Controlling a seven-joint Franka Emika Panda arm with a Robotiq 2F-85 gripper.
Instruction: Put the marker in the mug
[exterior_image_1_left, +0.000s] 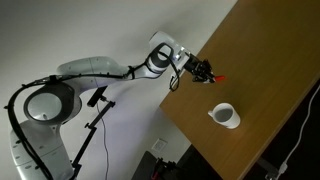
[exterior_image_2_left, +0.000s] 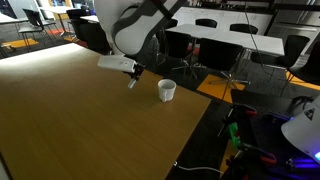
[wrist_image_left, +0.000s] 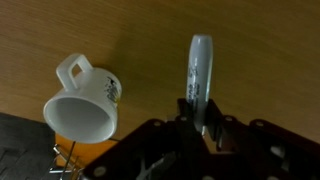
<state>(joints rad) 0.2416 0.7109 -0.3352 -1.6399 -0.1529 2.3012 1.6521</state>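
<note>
My gripper (exterior_image_1_left: 207, 72) is shut on the marker (exterior_image_1_left: 219, 77), whose red end sticks out past the fingers. It hangs above the wooden table (exterior_image_1_left: 270, 60), apart from the surface. The white mug (exterior_image_1_left: 225, 115) stands upright on the table near its edge, a short way from the gripper. In an exterior view the gripper (exterior_image_2_left: 133, 71) holds the marker (exterior_image_2_left: 131, 83) to the left of the mug (exterior_image_2_left: 167, 90). In the wrist view the marker (wrist_image_left: 198, 72) looks whitish-grey between the fingers (wrist_image_left: 195, 115), and the mug (wrist_image_left: 85, 100) lies to its left with its handle up.
The table edge (exterior_image_1_left: 185, 130) runs close to the mug, with floor and cables below it. Black chairs (exterior_image_2_left: 215, 50) and other tables stand beyond the table's far side. A wide wooden surface (exterior_image_2_left: 80, 120) stretches in front of the gripper.
</note>
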